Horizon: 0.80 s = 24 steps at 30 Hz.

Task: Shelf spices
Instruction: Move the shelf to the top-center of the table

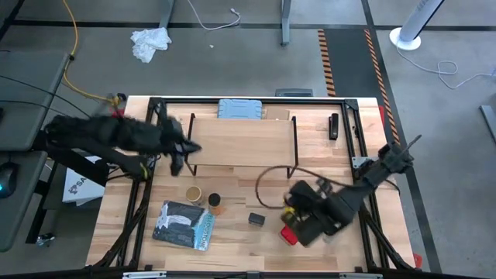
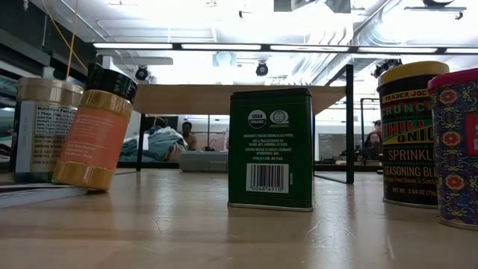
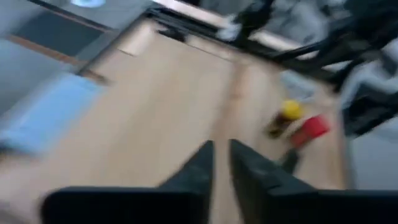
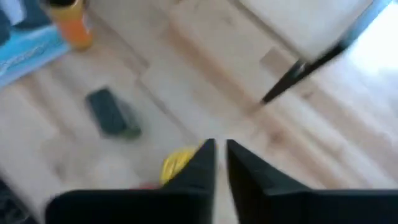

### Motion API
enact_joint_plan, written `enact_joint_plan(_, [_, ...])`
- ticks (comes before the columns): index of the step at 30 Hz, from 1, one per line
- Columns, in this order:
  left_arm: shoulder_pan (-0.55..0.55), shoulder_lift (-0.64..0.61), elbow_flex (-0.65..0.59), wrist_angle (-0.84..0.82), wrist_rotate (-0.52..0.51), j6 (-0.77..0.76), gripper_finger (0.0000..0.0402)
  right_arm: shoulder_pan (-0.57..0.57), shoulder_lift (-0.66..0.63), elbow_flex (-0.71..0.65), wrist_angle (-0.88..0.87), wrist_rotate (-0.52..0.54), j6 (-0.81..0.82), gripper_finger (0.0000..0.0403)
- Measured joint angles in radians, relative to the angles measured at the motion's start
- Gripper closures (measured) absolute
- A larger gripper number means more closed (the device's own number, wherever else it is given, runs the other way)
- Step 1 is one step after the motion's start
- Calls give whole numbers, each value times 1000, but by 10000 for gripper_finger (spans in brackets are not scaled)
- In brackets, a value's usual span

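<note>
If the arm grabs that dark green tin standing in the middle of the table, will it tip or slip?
The green tin stands upright on a flat rectangular base, so a push low down would probably slide it rather than tip it. Its flat sides should suit a two-finger grip, though the glossy surface might be slippery. Being boxy, it shouldn't roll.

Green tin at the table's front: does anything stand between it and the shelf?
Nothing visible does. In the high view, bare table lies between the green tin and the shelf; only a black cable loops beside that path. Neither pincer holds anything.
</note>
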Motion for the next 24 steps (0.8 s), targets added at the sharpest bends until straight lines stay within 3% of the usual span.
enact_joint_plan(4, [-47, -79, -355, 475, 33, -146, 387, -130, -2, -109, 290, -77, -202, 392])
enact_joint_plan(7, [-49, -86, -528, 723, 49, -231, 398, -204, -3, -168, 500, -156, -371, 399])
enact_joint_plan(11, [-52, -46, -608, 727, 35, -288, 400, -285, -4, -199, 537, -197, -422, 401])
enact_joint_plan(24, [-57, 186, -612, 672, 66, -323, 401, -514, 0, -200, 435, -295, -456, 402])
